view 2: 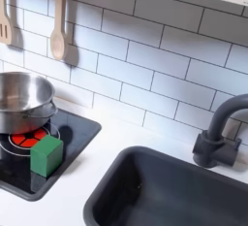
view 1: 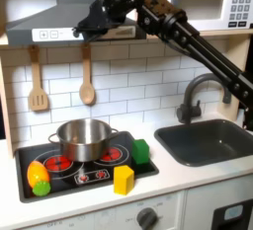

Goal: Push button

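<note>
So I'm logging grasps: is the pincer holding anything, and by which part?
Nothing seems held: the pincer is up at the range hood, but whether it is open or shut can't be told.

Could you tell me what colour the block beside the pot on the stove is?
Green; the block shows best in the second exterior view.

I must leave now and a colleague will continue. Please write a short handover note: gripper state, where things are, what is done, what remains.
Gripper: raised at the range hood in the first exterior view, on its right end; the fingers are too dark to tell open or shut.
Things: the buttons can be seen on the hood's front. Pot sits on the stove; green block stands on the stove beside the pot. Sink and faucet are untouched.
Done: arm has reached the hood.
Left: confirm the press; it cannot be judged from here.
</note>
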Robot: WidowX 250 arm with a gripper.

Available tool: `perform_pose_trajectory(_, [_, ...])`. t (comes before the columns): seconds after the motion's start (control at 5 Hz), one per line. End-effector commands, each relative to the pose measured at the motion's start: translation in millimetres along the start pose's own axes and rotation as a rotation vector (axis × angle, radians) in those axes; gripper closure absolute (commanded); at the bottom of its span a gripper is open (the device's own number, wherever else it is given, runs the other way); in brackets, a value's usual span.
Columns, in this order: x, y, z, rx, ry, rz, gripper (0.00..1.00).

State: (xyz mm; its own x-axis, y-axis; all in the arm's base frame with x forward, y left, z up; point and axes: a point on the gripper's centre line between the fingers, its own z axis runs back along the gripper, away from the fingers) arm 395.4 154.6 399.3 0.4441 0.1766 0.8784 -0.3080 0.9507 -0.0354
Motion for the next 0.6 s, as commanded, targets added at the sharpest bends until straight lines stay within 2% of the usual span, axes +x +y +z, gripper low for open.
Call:
perform_pose_trajectory(0.0, [-0.4,-1.5,0.1,0.009,0.008,-0.003,1.00])
perform_pose_trajectory(0.4, [-2.5,-1.5,-1.4,0.006,0.007,-0.004,1.00])
